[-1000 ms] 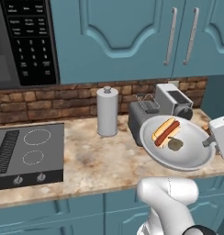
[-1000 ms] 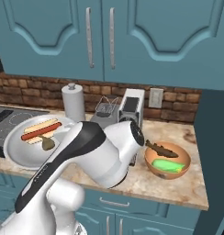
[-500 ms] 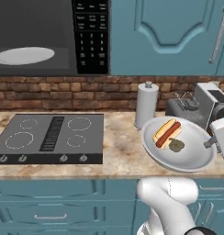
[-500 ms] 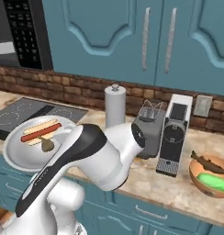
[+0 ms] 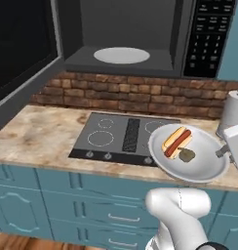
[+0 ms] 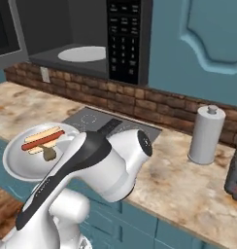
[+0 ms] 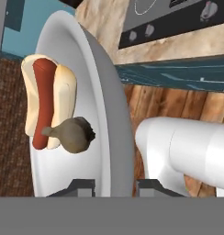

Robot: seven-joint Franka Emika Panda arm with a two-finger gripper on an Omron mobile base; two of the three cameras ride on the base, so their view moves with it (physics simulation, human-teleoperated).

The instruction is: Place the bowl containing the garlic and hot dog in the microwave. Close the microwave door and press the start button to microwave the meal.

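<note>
Light-grey bowl: the wide shallow round bowl (image 7: 102,114) is held aloft, its rim pinched between the two fingers (image 7: 81,186) of the gripper (image 7: 114,186), out over the edge of the speckled stone surface (image 5: 38,139)
Contents: red hot dog in tan bun (image 7: 47,105) and grey-olive garlic lump (image 7: 75,134) lie just beyond the fingers, touching each other
Microwave: dark box (image 5: 140,34) well above the fingers, door (image 5: 21,58) swung open, cavity not yet filled
Left to do: bowl in, door shut, start pressed
</note>
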